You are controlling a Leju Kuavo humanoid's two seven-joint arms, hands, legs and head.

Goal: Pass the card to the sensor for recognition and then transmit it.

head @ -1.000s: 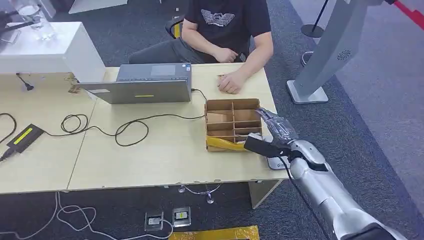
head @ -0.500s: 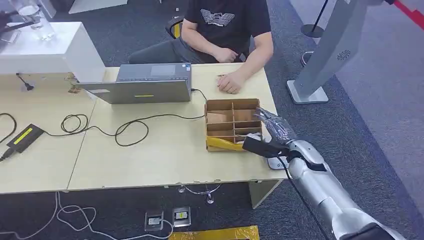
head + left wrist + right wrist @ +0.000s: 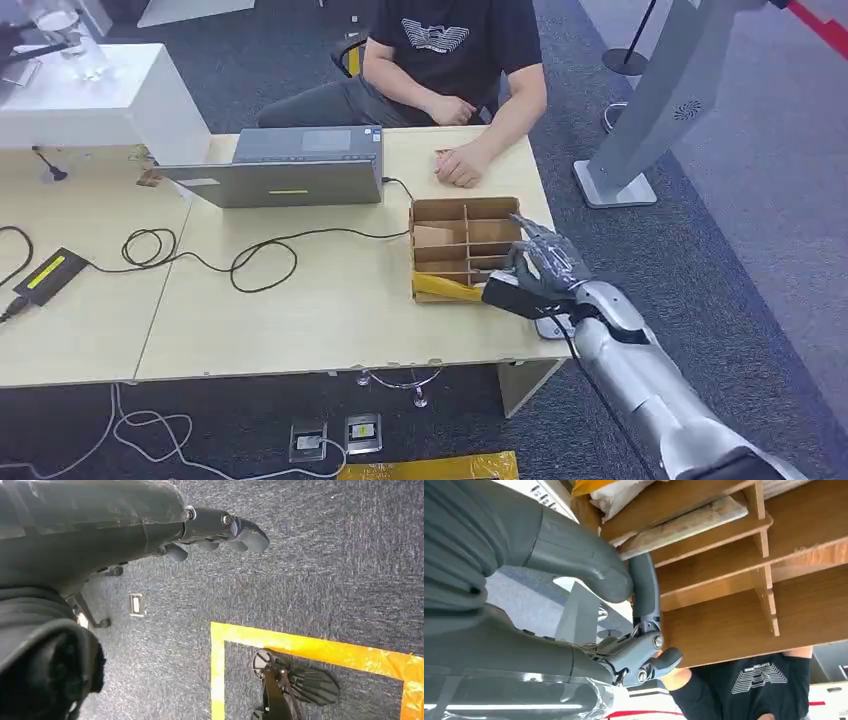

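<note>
The long wooden desk [image 3: 300,320] takes up most of the room in front of the robot, with a person [image 3: 455,50] seated on the far side, one hand resting on the top. An open laptop [image 3: 275,178] sits toward the middle with a black cable [image 3: 260,255] looping away from it. Near the robot's end stands a shallow cardboard box [image 3: 462,212] split into compartments, with something yellow [image 3: 445,288] lying across its near edge.

The right hand [image 3: 535,270] hangs over the box's near right corner, above the front compartments. In the right wrist view the thumb [image 3: 584,555] and the darker fingers [image 3: 644,590] are curled in toward the dividers; I cannot tell from here whether they have closed on anything. No card is plainly visible to me; if it is there, I would guess it stands in one of the slots under that hand. A pale flat thing [image 3: 552,325] on the desk edge beneath the wrist could be the sensor, though it is mostly hidden.

The left hand [image 3: 220,530] hangs by the robot's side over the grey carpet, fingers loosely bent and holding nothing.

A card should be light, thin, stiff and smooth, so liable to slip or flex out of a loose grip. I would pinch it by a free edge standing above the divider, thumb on one face and fingers on the other, and lift it straight up.
</note>
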